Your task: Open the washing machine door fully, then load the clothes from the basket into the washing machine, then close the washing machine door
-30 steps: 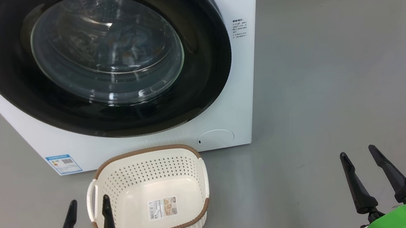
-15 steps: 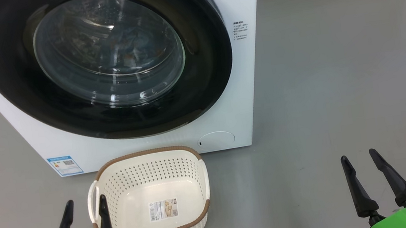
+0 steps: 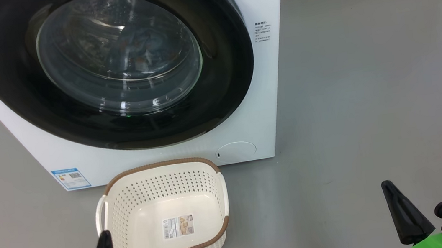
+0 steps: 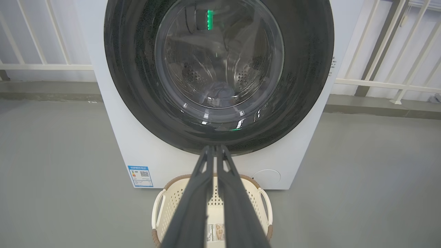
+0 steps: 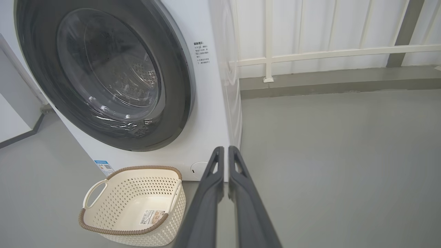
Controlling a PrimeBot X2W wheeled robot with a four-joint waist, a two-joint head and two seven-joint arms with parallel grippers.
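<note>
Both jaws pinched together, empty. Left gripper [image 3: 103, 236] by the basket's [image 3: 158, 165] near-left corner, right gripper [image 3: 387, 184] well off to its right. Door [image 3: 10, 91] closed.

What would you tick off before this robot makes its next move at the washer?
1. Basket emptied: ok, only its label sticker lies inside.
2. Clothes loaded: ok, blue fabric shows behind the door's glass.
3. Washing machine door closed: ok, its black ring lies against the front of the washing machine.
4. Door latched: cannot tell from the pictures.
5. Left gripper free: ok, shut on nothing, well clear of the door.
6. Right gripper free: ok, shut on nothing, over bare floor.
</note>
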